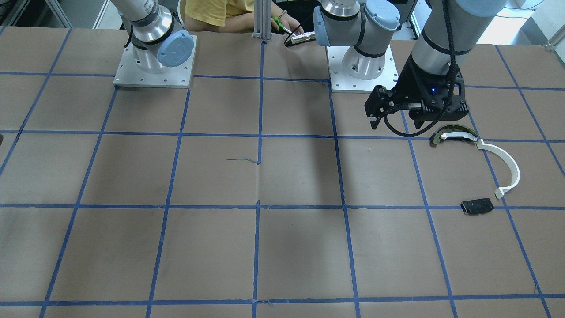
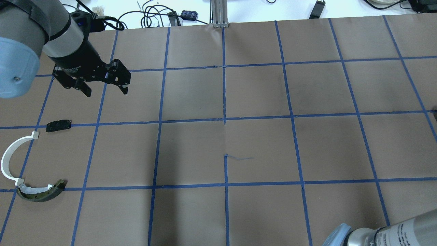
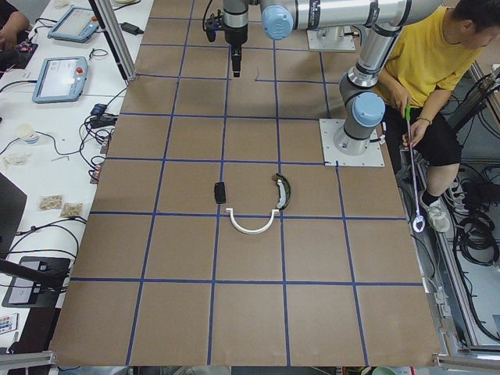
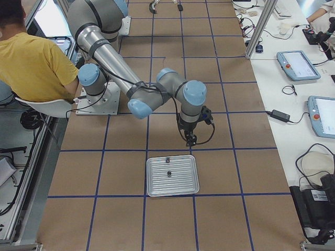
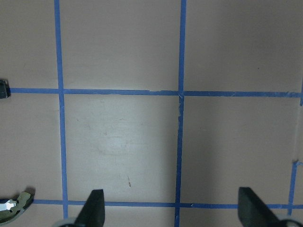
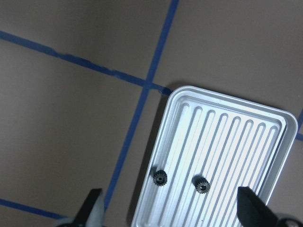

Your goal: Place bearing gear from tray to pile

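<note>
Both grippers open, pointing straight down.
L arm (image 2: 65, 37) comes in at upper left of overhead view, wrist tipped down; L gripper (image 5: 173, 213) has jaws wide apart, fingers (image 5: 93, 208) at bottom edge of its wrist cam. R arm (image 4: 157, 94) runs from upper left to mid-frame in right-side view, elbow folded; R gripper (image 6: 171, 212) hangs vertical, jaws spread wide.
</note>
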Robot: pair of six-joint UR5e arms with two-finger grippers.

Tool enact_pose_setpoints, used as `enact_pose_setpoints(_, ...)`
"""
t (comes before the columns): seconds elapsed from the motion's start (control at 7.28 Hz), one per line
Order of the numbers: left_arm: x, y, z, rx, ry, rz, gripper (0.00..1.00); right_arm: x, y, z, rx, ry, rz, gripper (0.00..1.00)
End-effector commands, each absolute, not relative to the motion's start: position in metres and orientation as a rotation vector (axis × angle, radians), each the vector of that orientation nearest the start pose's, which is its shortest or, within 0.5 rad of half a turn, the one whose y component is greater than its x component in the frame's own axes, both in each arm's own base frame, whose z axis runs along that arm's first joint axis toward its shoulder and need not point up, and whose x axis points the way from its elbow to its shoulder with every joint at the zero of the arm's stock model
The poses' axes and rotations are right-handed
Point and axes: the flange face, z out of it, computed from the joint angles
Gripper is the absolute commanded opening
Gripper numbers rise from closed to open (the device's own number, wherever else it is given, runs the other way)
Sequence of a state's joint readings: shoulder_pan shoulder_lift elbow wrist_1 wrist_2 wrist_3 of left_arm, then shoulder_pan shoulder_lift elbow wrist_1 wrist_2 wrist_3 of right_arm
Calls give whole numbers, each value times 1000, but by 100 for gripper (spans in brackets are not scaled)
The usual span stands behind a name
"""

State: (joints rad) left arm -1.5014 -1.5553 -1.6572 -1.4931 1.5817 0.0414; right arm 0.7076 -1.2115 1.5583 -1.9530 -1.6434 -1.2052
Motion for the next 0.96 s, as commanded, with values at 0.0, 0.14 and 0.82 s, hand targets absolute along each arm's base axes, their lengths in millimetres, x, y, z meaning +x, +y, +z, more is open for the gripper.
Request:
enact_pose_setpoints(0.0, -98, -493, 461, -46, 3130, -11, 100, -458, -475, 269, -490, 3158, 85, 100)
enact_pose_setpoints(0.14, -98, -493, 461, -43, 3130, -11, 100, -472, -468, 249, -526, 3136, 90, 100)
enact_pose_setpoints(0.82, -98, -494, 461, -43, 3129, -11, 100, -487, -459, 192, -482, 3111, 95, 97)
